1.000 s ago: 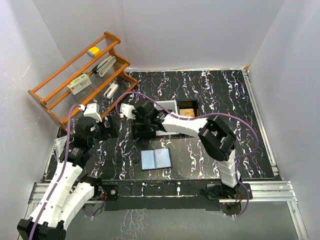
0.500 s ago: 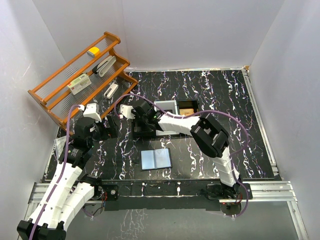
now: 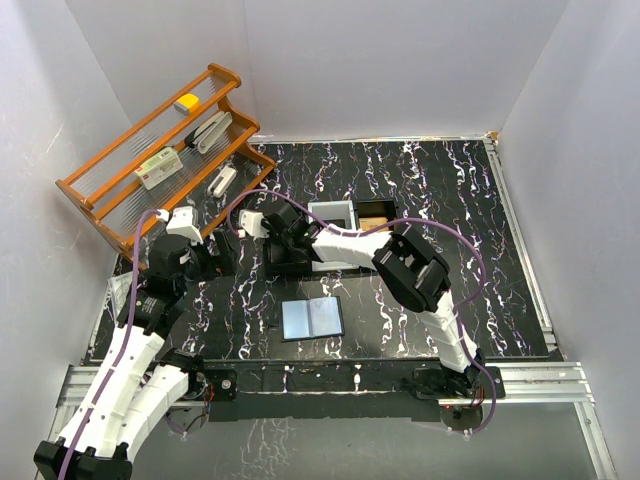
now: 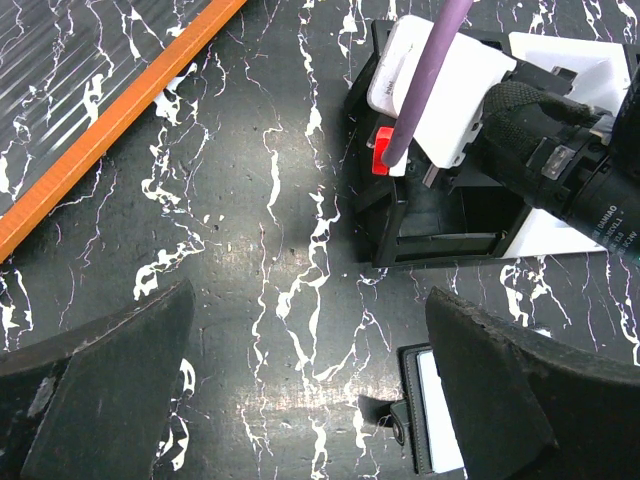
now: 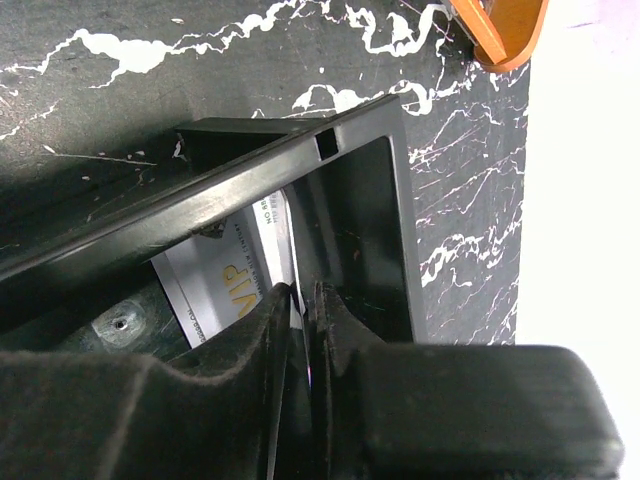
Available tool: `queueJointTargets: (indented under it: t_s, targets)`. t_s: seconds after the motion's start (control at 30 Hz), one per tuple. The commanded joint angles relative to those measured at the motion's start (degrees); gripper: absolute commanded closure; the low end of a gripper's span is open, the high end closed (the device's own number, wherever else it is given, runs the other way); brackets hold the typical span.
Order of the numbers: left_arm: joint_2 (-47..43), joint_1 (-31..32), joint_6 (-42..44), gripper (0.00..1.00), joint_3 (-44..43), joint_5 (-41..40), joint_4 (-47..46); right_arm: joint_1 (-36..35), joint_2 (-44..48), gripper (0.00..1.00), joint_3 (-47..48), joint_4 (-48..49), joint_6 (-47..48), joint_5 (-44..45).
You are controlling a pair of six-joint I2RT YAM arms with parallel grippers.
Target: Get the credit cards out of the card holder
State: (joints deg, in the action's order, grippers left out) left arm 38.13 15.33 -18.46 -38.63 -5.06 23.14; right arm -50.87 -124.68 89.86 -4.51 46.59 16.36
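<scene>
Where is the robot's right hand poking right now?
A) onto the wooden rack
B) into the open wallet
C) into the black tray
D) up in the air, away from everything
C: the right gripper reaches down inside an end compartment of the black tray, its fingers starting to open at a white card marked VIP, while the card holder lies open, apart from it.

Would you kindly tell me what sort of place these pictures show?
Probably a robotics lab test cell: plain white walls box in a black marbled table, the left arm and right arm are bolted to a metal rail, and a wooden rack holds office items.
</scene>
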Motion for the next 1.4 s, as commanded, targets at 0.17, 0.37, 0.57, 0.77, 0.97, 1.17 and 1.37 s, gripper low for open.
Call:
queueJointTargets:
  t_s: [0.17, 0.37, 0.57, 0.77, 0.97, 1.17, 1.37]
  targets:
    - [0.4, -0.2, 0.8, 0.01, -0.1, 1.1, -0.4, 0.3, 0.3, 0.81, 0.4, 3.4, -0.2, -1.2]
    - [1.0, -0.2, 1.0, 0.01, -0.1, 1.6, -0.5, 0.2, -0.1, 0.70, -0.5, 3.5, 0.9, 0.5]
    - [1.5, -0.2, 1.1, 0.01, -0.1, 2.0, -0.6, 0.2, 0.7, 0.61, -1.3, 3.2, 0.4, 0.2]
    - [1.6, -0.2, 1.2, 0.01, -0.1, 2.4, -0.8, 0.2, 0.5, 0.57, -0.8, 2.9, -1.1, 1.0]
    - [1.9, -0.2, 1.4, 0.01, 0.1, 3.4, -1.1, 0.3, 0.9, 0.40, -0.2, 2.4, -3.3, 0.7]
    - [2.3, -0.2, 1.5, 0.01, 0.0, 3.8, -1.0, 0.2, 1.3, 0.36, 0.7, 2.0, -5.1, -0.5]
    - [2.3, -0.2, 1.5, 0.01, 0.0, 4.0, -1.1, 0.3, 3.1, 0.31, 0.9, 2.0, -7.4, -2.4]
